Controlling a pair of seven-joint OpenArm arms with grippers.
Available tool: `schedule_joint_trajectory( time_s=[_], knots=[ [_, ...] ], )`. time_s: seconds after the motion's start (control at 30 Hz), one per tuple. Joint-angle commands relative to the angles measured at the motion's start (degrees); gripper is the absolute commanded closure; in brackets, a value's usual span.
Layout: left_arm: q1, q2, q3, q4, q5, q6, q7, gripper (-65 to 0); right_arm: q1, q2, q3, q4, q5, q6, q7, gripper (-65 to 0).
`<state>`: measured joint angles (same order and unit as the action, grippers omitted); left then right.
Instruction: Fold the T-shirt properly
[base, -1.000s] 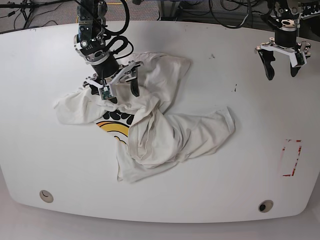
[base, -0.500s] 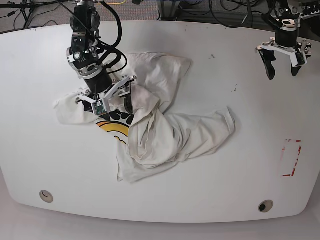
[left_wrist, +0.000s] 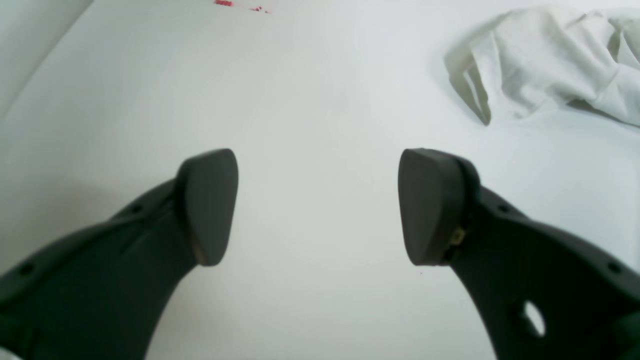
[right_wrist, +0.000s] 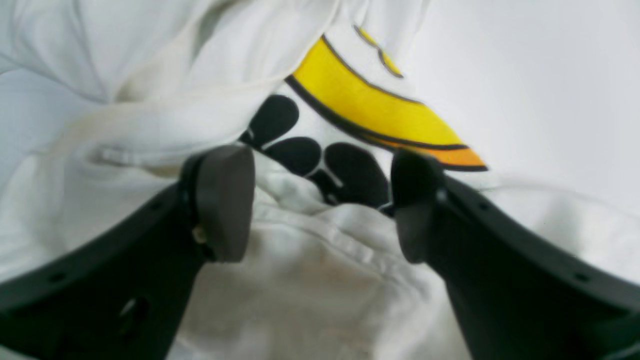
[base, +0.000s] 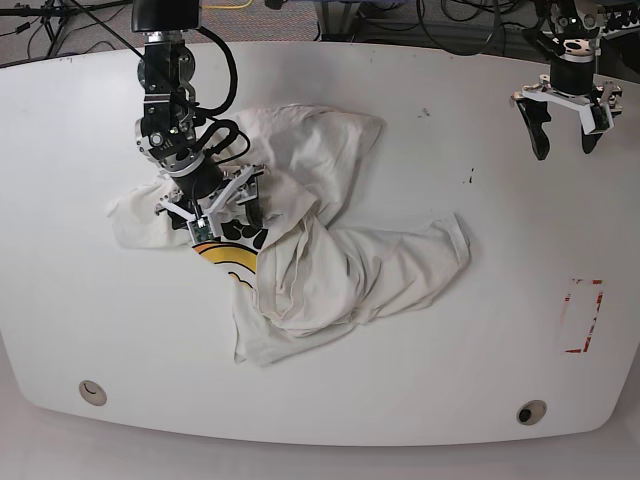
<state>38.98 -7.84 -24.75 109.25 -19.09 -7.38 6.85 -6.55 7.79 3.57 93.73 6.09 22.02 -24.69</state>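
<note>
Two grippers stood open. Your right gripper had descended toward the crumpled T-shirt at the table centre-left, jaws open above a fold, nothing clamped; grasp appeared imminent. Your left gripper hovered well apart, empty.

Lab: white table, tangled cables.

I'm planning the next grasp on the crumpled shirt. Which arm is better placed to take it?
Right. The right gripper hangs open directly over the T-shirt by its yellow graphic; the left gripper is open over bare table, well away.
</note>
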Motion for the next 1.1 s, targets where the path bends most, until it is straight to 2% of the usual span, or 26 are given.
schedule_joint_trajectory(
  time_s=[0.0,0.43,0.5,1.07],
  knots=[
    [0.2,-0.4,-0.5,0.8,0.1,0.2,-1.5,-46.7,0.9,0.0,-0.1,0.2,0.8,0.0,1.6,-41.1],
    [0.0,-0.5,-0.7,0.7,0.1,0.1,-2.1,-46.9,2.5,0.4,-1.9,-3.2,0.6,-0.1,1.2,-41.2],
    [-0.1,-0.6,-1.2,0.7,-0.2,-0.1,-2.1,-46.9,3.1,1.3,-4.7,-2.8,0.3,-0.2,1.1,-41.4],
    [0.0,-0.4,-2.3,0.6,0.1,-0.1,-2.3,-47.1,4.1,5.5,-10.0,-5.7,0.4,-0.2,1.3,-42.0]
  ],
)
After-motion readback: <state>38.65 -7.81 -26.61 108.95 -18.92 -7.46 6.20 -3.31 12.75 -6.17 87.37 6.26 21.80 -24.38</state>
